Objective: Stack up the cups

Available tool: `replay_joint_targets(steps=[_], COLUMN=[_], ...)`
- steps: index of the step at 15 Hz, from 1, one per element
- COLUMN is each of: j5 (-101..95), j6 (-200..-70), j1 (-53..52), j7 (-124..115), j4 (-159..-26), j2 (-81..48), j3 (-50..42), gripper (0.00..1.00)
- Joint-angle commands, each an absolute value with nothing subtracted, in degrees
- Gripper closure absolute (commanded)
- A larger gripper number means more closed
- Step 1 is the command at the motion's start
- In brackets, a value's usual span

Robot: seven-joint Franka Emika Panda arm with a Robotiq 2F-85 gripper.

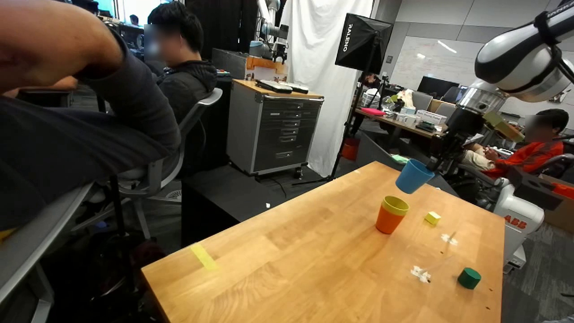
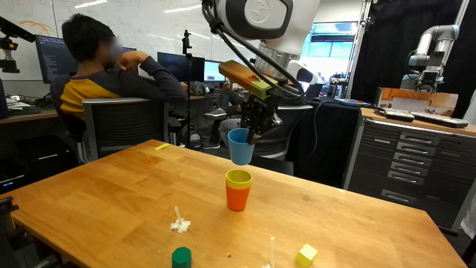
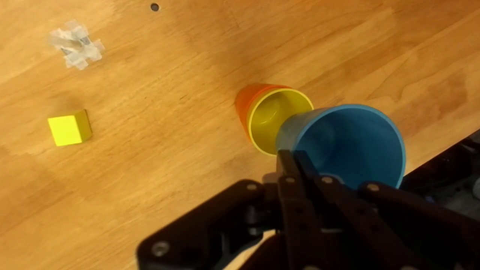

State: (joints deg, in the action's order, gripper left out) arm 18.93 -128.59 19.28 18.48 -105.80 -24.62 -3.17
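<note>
The blue cup (image 1: 412,176) hangs in the air, somewhat tilted, with its mouth up. My gripper (image 3: 293,153) is shut on its wall, one finger inside the cup and one outside. Below it the yellow-green cup (image 2: 238,183) is nested in the orange cup (image 2: 238,197), which stands upright on the table; only the yellow-green rim band and inside show. An exterior view puts the blue cup's base just over the nested pair, apart from it. In the wrist view the blue cup overlaps part of the yellow-green cup's opening (image 3: 268,116).
A yellow cube (image 1: 432,218) lies near the nested cups. The dark green block (image 1: 469,278) sits closer to the table's edge. Thin pale sticks rise from white tape patches (image 2: 180,225) on the wooden table (image 1: 287,269). People sit around the room.
</note>
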Motion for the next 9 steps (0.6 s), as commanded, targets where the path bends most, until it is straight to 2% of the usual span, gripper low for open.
replay_joint_targets(steps=[1, 9], j5=[18.64, 17.54], j6=[-128.81, -128.42], j1=[18.09, 18.12], j7=[15.82, 13.83], j4=[-102.26, -100.26], j2=[-27.64, -31.19], j3=[-3.69, -3.83], gripper=[0.99, 0.99])
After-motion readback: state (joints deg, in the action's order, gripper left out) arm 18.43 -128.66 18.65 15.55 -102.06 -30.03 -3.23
